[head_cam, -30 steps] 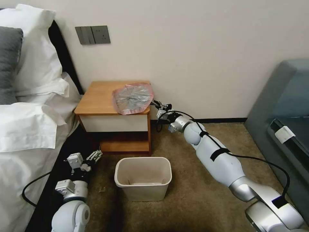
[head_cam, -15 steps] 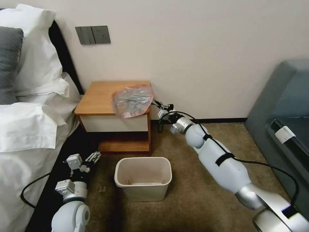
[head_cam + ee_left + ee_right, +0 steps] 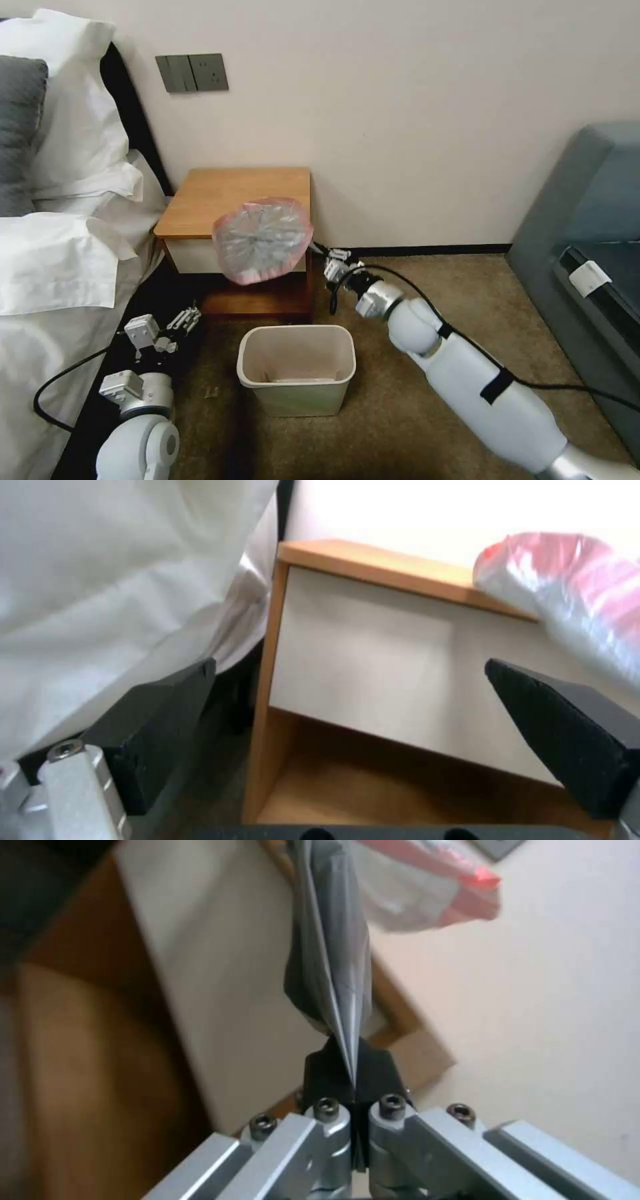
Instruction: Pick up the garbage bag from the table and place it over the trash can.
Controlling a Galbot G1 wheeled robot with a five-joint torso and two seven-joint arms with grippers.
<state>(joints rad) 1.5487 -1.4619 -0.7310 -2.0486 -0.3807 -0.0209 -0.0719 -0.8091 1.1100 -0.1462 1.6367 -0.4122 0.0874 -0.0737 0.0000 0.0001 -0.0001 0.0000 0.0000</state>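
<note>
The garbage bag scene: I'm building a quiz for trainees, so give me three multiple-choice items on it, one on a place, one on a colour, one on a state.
1. Where is the garbage bag?
A. Flat on the table top
B. Held in the air in front of the table's drawer
C. Inside the trash can

2. What colour is the bag's rim band?
A. Pink
B. Green
C. Black

3. How does the left gripper stand?
A. Shut on the bag
B. Shut on the trash can's rim
C. Open, holding nothing

Answers:
1 B: the head view shows the bag off the table, pinched at its edge by the right gripper, with the trash can on the floor below.
2 A: a pink band runs round the grey plastic.
3 C: its fingers stand wide apart by the bed.
</note>
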